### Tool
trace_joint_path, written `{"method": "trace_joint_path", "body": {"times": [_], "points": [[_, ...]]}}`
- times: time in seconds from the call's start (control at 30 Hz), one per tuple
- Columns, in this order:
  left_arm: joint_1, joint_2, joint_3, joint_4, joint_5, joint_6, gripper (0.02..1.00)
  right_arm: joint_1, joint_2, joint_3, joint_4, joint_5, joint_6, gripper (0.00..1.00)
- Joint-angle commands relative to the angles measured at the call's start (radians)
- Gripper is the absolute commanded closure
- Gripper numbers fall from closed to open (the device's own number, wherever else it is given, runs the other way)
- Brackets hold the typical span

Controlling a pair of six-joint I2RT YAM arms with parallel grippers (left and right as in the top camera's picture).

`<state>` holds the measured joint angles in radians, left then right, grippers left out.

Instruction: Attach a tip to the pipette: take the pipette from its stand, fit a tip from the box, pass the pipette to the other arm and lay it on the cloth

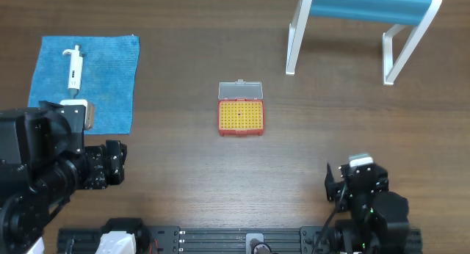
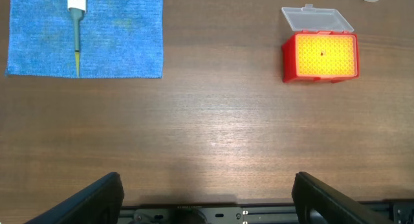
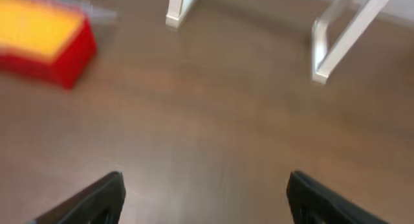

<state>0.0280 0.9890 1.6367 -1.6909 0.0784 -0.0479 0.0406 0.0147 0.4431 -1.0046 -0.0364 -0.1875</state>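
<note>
The white pipette [image 1: 73, 69] lies on the blue cloth [image 1: 110, 70] at the table's far left. In the left wrist view its grey shaft [image 2: 76, 30] ends in a yellowish tip that rests on the cloth [image 2: 123, 36]. The red tip box [image 1: 240, 116] sits mid-table with its clear lid folded back and its yellow rack exposed. My left gripper [image 2: 207, 179] is open over bare wood, pulled back near the front edge and well short of the cloth. My right gripper [image 3: 205, 179] is open too, low at the front right, with nothing between its fingers.
The pipette stand [image 1: 367, 6], a blue bar on white legs, stands at the back right with nothing hanging on it; its legs [image 3: 343, 36] show in the right wrist view. Bare wooden tabletop lies between the box, the cloth and both arms.
</note>
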Motion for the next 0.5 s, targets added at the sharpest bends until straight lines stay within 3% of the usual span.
{"method": "trace_joint_path", "body": {"times": [0.03,0.5], "points": [[-0.002,-0.005,-0.006,-0.007,-0.019,-0.008,0.172,0.005,-0.011,-0.007,-0.008,0.001,0.014,0.189],[-0.002,-0.012,-0.011,-0.007,-0.019,-0.008,0.174,0.005,-0.011,-0.007,-0.008,0.001,0.014,0.189]]}}
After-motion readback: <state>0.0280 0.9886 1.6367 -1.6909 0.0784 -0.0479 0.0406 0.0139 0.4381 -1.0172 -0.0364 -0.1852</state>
